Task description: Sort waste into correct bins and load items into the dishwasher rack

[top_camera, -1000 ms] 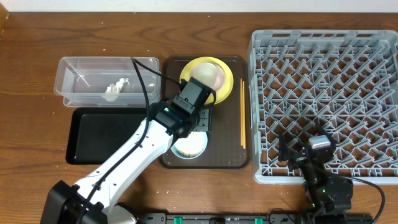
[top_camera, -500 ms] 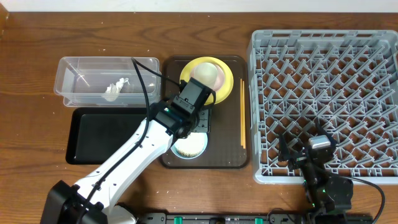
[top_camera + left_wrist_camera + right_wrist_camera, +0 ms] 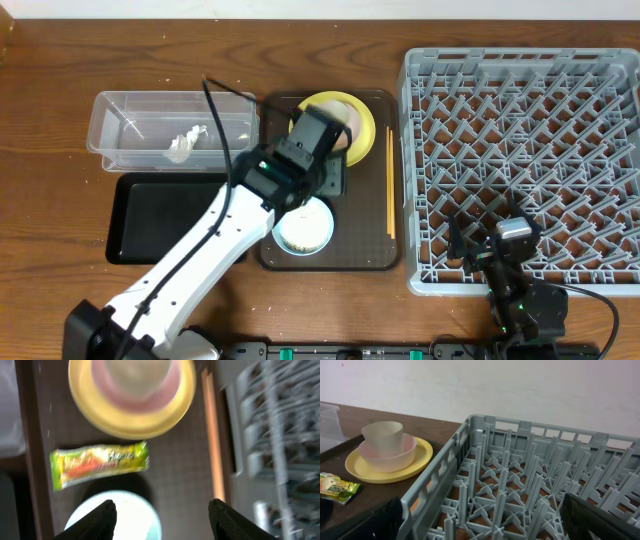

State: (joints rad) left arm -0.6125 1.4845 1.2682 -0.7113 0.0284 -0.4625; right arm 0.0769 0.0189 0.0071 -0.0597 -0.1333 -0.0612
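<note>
Between the left arm's fingers, below them, sits the lone bowl. Just ahead, nearer the left-hand finger, the snack wrapper lies crosswise. Farther ahead stands the plate, carrying the nested bowl with the cup inside. The chopsticks run lengthwise ahead of the right-hand finger, with the rack to their right. All but the rack rest on the serving tray. Left of these fingers, on the bench, the tub holds the tissue. Ahead of the right arm's fingers spreads the rack.

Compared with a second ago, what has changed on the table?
The left gripper moved a little toward the yellow plate, uncovering more of the light blue bowl; it is open, holding nothing. Right gripper, tissue and chopsticks stayed put.
</note>
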